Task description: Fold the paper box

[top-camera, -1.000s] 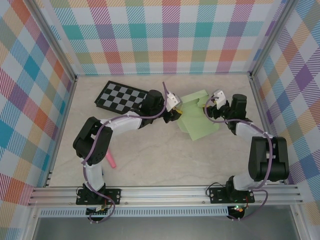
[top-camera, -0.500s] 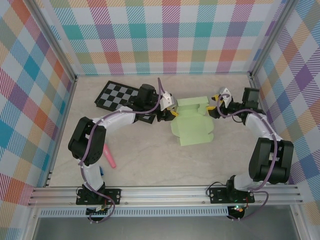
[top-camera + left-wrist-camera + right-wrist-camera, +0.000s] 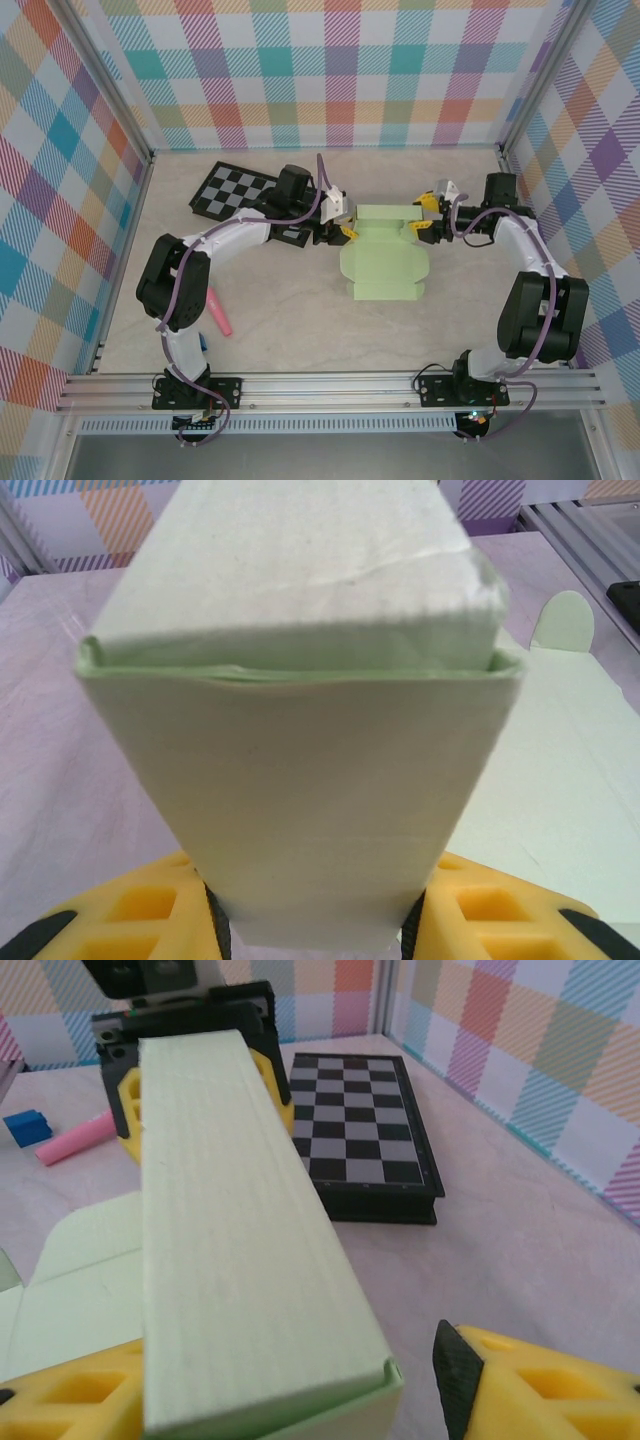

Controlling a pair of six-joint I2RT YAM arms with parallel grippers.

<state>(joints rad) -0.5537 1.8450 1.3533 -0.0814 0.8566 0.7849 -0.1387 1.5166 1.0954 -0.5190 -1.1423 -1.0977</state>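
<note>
The paper box is the biggest item and is held up off the table btwn the two sets of fingers, most of its sheet spread on the near side of them. One long side panel is doubled over into a raised strip running from one gripper to the other.

The L gripper pinches one end of that strip, card pressed by both yellow pads, probably to pin the crease so the fold can't spring back. The R gripper straddles the other end w/ its fingers spread: the strip sits against one pad, w/ a clear gap to the other finger. It looks placed to close on the strip or slide along it.

As a container the box is unformed (no walls joined, nothing in it).

Beyond the L fingers sits a checkerboard, a shut case, contents hidden. Further off lie a pink pen and a blue block, both apart from the box.
</note>
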